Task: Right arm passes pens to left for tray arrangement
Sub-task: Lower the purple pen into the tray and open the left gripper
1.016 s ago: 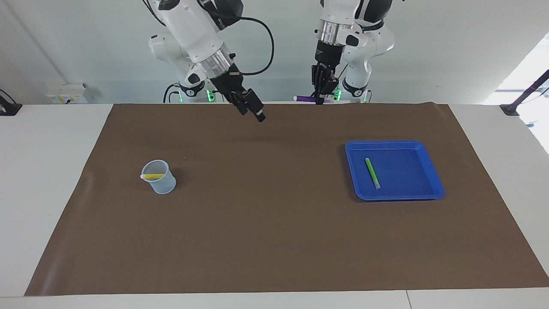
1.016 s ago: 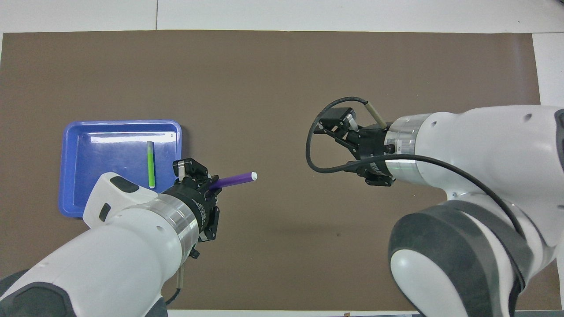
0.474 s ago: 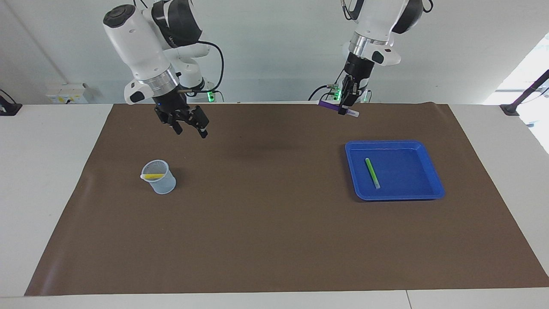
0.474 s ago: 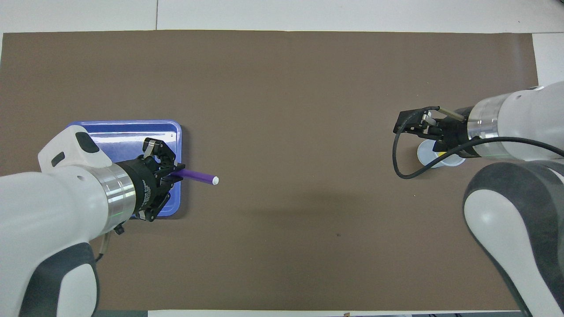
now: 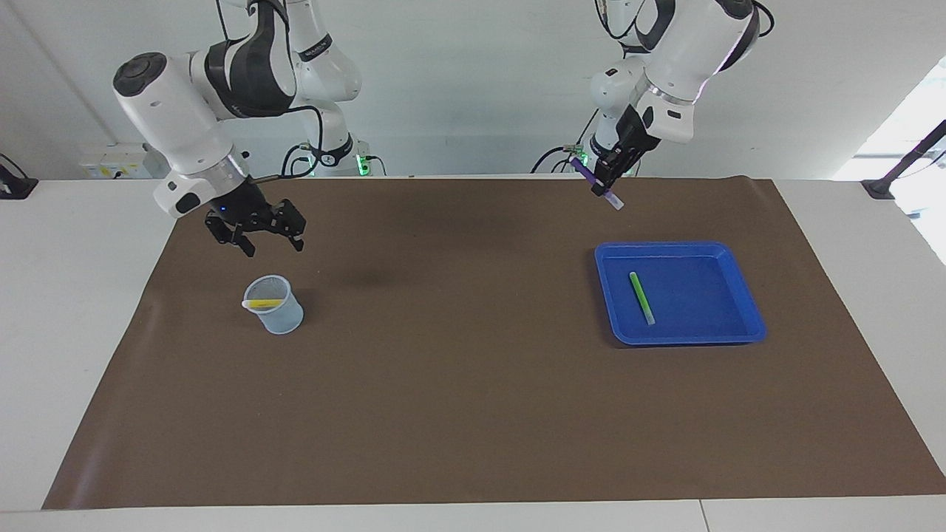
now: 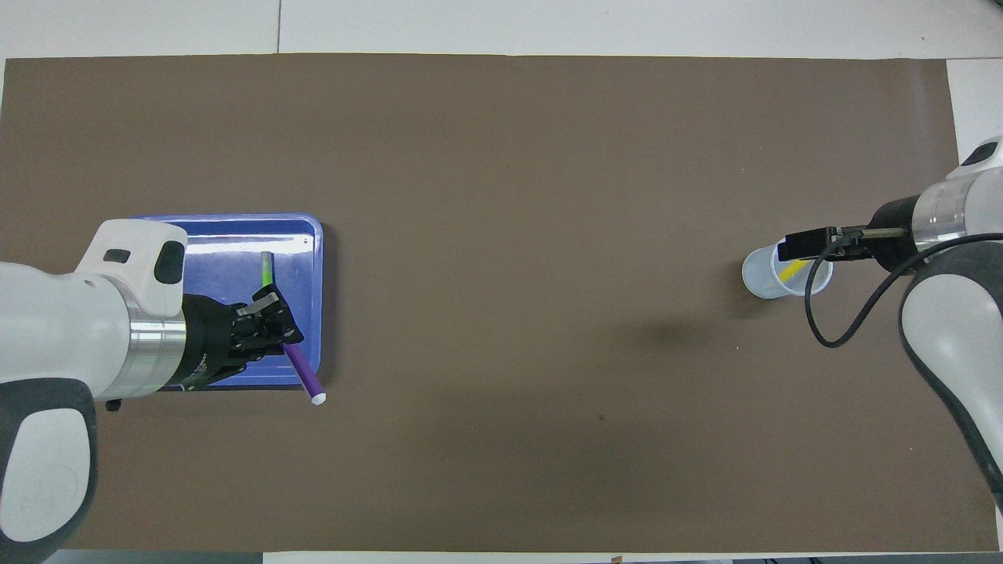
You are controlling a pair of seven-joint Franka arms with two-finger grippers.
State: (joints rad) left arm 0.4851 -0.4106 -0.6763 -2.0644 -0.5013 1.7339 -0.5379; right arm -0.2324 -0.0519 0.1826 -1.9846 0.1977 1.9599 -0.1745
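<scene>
A white desk [image 5: 89, 310] carries a wide brown mat [image 5: 473, 414] below a pale wall. Toward the left arm's end lies a blue tray [image 5: 743, 292] with a green pen [image 5: 641, 297] flat inside it. The left end effector [image 5: 604, 183], raised in the air over the mat at the tray's robot-side edge, is clamped on a purple pen [image 5: 600, 186] that tilts, pale cap downward. Toward the right arm's end, a translucent cup [image 5: 275, 305] stands with a yellow pen [image 5: 262, 303] in it. The right end effector [image 5: 267, 239] hangs just above the cup, spread wide and holding nothing.
</scene>
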